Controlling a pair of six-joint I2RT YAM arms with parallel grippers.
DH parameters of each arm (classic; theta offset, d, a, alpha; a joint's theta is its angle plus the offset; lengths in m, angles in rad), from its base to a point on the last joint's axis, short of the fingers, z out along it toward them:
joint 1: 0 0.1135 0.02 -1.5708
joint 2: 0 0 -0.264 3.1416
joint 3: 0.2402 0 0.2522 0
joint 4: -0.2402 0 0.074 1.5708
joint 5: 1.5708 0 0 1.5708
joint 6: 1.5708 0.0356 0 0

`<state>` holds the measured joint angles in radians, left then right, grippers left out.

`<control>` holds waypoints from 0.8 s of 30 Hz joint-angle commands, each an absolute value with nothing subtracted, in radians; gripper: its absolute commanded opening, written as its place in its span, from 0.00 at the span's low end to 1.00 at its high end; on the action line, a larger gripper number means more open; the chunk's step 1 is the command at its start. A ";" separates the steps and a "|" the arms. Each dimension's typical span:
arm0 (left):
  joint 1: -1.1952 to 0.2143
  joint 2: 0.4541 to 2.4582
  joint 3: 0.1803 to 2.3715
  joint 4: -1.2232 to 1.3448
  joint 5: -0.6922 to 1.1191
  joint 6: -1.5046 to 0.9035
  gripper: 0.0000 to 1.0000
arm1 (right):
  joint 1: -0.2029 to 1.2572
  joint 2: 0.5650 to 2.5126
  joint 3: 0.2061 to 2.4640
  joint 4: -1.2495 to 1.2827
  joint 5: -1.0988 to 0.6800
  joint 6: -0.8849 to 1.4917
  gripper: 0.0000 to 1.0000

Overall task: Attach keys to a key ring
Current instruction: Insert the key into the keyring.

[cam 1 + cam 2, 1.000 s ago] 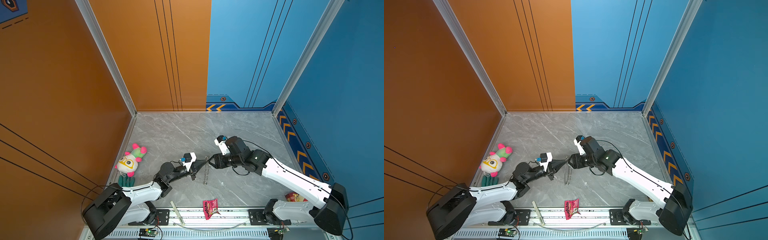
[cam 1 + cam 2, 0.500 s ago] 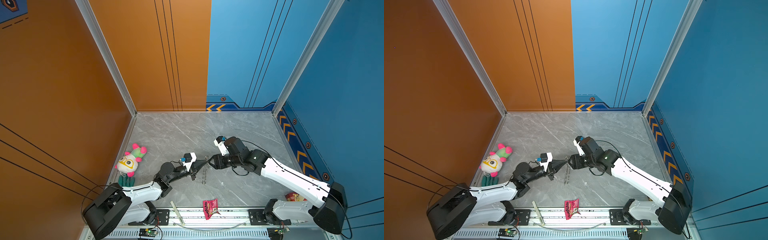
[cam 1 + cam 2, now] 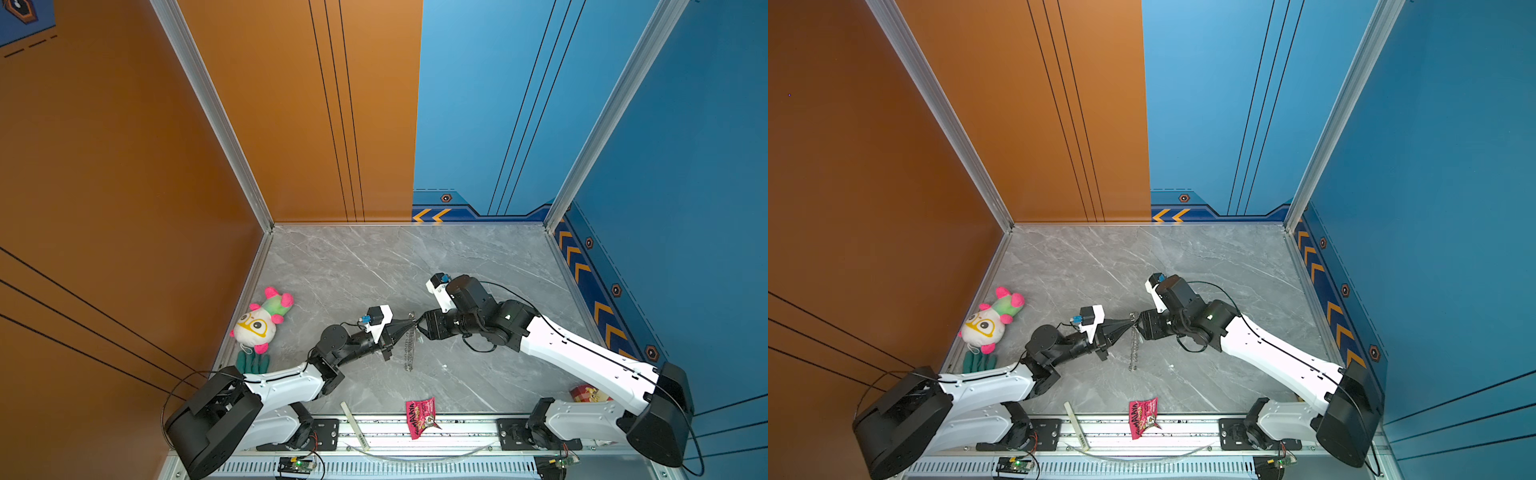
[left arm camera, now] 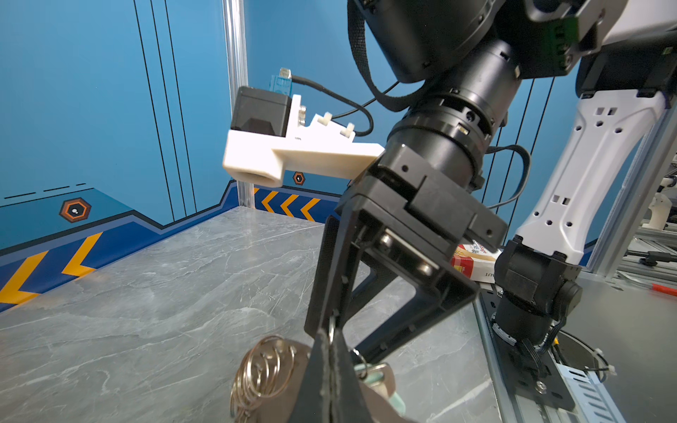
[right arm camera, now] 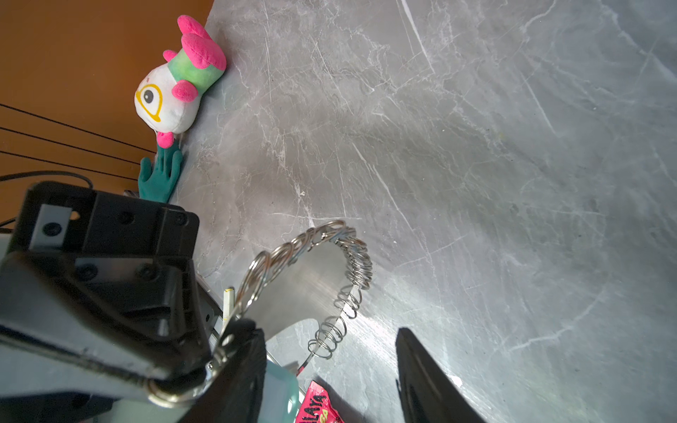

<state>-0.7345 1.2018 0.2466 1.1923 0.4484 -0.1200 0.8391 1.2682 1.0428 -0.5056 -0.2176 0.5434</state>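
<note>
Hanging from the left gripper [image 4: 328, 340], whose jaws are pressed together on one small ring at its top, the key ring [image 5: 304, 285] dangles its band and chain of rings over the marble table [image 3: 353, 270]; whether the lower end touches the surface I cannot tell. The right gripper [image 5: 322, 331] meets it tip to tip, jaws apart with nothing clamped between them, one finger [image 5: 241, 359] close against the pinched ring. The tagged key [image 4: 381, 379] sits just beside the two tips, and whether it is already threaded is hidden. The likely trouble: a single thin ring is a slim hold, so a nudge from the right finger could twist it loose and drop the whole loop; the free chain may swing and snag; and an unthreaded key would fall once let go
</note>
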 commanded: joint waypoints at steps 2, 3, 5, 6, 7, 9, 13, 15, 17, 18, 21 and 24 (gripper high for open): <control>-0.748 1.183 0.247 1.210 0.426 -0.121 0.00 | 0.852 1.249 1.045 -0.462 -0.236 0.523 0.58; -0.749 1.180 0.247 1.210 0.425 -0.122 0.00 | 0.841 1.230 1.037 -0.462 -0.227 0.518 0.58; -0.744 1.170 0.241 1.210 0.419 -0.134 0.00 | 0.799 1.176 1.010 -0.457 -0.195 0.489 0.57; -0.741 1.168 0.240 1.210 0.422 -0.137 0.00 | 0.785 1.147 0.993 -0.446 -0.182 0.471 0.57; -0.738 1.166 0.242 1.210 0.431 -0.143 0.00 | 0.765 1.116 0.973 -0.425 -0.171 0.443 0.57; -0.733 1.161 0.244 1.211 0.444 -0.153 0.00 | 0.728 1.061 0.921 -0.365 -0.204 0.381 0.57; -0.721 1.146 0.249 1.226 0.490 -0.187 0.00 | 0.709 0.984 0.819 -0.193 -0.360 0.215 0.55; -0.719 1.137 0.254 1.226 0.509 -0.198 0.00 | 0.709 0.964 0.789 -0.130 -0.437 0.170 0.55; -0.717 1.132 0.257 1.228 0.520 -0.209 0.00 | 0.676 0.968 0.775 -0.075 -0.529 0.163 0.54; -0.717 1.131 0.260 1.231 0.530 -0.215 0.00 | 0.675 0.974 0.765 -0.039 -0.573 0.165 0.53; -0.715 1.130 0.260 1.261 0.552 -0.237 0.00 | 0.673 0.999 0.751 0.022 -0.663 0.159 0.41; -0.710 1.139 0.263 1.299 0.580 -0.269 0.00 | 0.675 1.008 0.733 0.082 -0.728 0.171 0.34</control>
<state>-0.7235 1.1461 0.2466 1.2137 0.5285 -0.2264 0.6765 1.0042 0.7536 -0.0376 -0.5999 0.1951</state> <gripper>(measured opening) 0.045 0.344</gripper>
